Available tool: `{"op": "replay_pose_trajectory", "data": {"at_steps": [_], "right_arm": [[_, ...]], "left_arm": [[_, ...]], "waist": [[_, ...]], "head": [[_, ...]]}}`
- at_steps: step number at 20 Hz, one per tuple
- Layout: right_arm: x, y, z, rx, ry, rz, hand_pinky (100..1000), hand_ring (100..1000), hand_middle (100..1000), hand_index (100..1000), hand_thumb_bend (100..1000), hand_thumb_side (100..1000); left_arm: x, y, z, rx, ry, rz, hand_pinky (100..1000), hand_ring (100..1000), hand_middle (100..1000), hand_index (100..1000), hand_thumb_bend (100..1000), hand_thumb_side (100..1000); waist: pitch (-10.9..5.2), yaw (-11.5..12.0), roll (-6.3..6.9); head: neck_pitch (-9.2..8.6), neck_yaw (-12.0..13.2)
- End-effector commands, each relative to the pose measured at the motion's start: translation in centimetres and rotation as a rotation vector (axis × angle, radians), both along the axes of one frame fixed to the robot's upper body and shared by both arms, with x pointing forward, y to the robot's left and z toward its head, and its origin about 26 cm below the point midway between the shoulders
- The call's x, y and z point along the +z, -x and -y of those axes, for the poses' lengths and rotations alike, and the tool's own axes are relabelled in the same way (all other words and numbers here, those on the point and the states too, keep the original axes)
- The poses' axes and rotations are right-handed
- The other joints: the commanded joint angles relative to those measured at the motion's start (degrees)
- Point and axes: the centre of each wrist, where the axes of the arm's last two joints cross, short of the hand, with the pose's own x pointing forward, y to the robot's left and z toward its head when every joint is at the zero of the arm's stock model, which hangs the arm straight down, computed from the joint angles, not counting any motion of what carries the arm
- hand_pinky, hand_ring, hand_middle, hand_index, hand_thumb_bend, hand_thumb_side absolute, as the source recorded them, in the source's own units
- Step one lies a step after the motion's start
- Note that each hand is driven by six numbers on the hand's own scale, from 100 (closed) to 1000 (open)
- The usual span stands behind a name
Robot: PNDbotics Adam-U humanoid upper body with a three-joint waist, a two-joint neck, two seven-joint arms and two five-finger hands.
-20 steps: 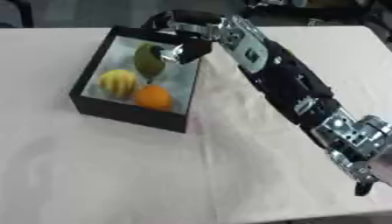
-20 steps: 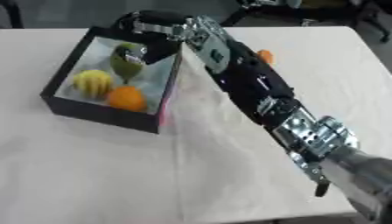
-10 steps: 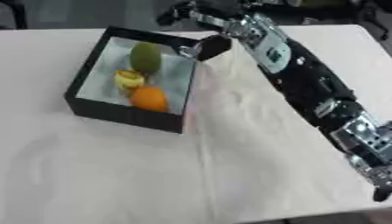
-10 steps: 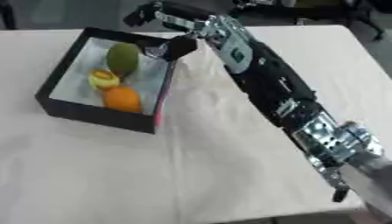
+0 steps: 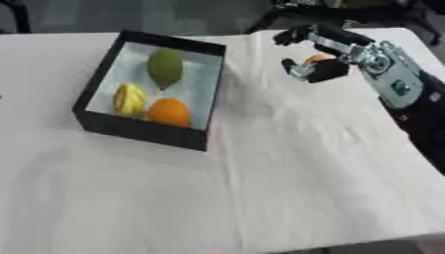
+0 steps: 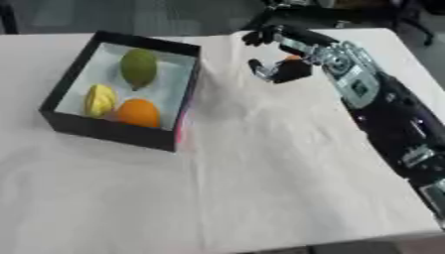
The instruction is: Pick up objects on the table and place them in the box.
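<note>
A black box (image 5: 139,130) with a pale lining stands at the left of the table. In it lie a green fruit (image 5: 165,67), a yellow fruit (image 5: 128,99) and an orange (image 5: 170,111). My right hand (image 5: 329,70) hangs to the right of the box, near the table's far edge, open, with fingers and thumb spread in a C shape. A small orange thing (image 5: 318,58) shows just behind the palm, partly hidden; I cannot tell whether the hand touches it. The left hand shows in no view.
A white cloth (image 5: 260,188) covers the table, wrinkled along its middle. My black right forearm (image 6: 391,124) runs down the right side. Dark chair legs stand beyond the far edge.
My right hand has drawn back from over the box to the right, towards the small orange thing. The green fruit now lies in the box, apart from the hand.
</note>
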Motion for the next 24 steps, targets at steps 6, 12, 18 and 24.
{"op": "replay_pose_trajectory", "data": {"at_steps": [6, 12, 18, 24], "right_arm": [[-1.9, 1.0, 6.4, -0.294, 0.097, -0.075, 897, 878, 874, 941, 100, 644], [-4.5, 1.4, 8.1, -0.403, 0.147, -0.097, 893, 869, 839, 903, 100, 527], [-4.8, 0.7, 7.4, -0.385, 0.138, -0.047, 878, 837, 748, 829, 100, 352], [-3.7, -0.6, 6.2, -0.398, 0.088, 0.090, 873, 827, 743, 847, 100, 212]], "left_arm": [[0.6, 0.0, -0.3, 0.014, -0.011, 0.022, 431, 613, 528, 633, 100, 833], [0.6, 0.0, -0.2, 0.012, -0.010, 0.022, 431, 613, 528, 633, 100, 833], [0.6, 0.0, -0.1, 0.007, -0.009, 0.023, 430, 613, 528, 633, 100, 833], [0.7, 0.0, 0.0, 0.002, -0.006, 0.025, 430, 613, 528, 633, 100, 832]], "waist": [[-1.20, -0.04, 0.31], [-1.13, 0.15, 0.30], [-1.08, 0.39, 0.40], [-1.00, 0.82, 0.50]], "head": [[-0.11, 0.10], [-0.11, -0.12], [-0.11, -0.41], [-0.11, -0.93]]}}
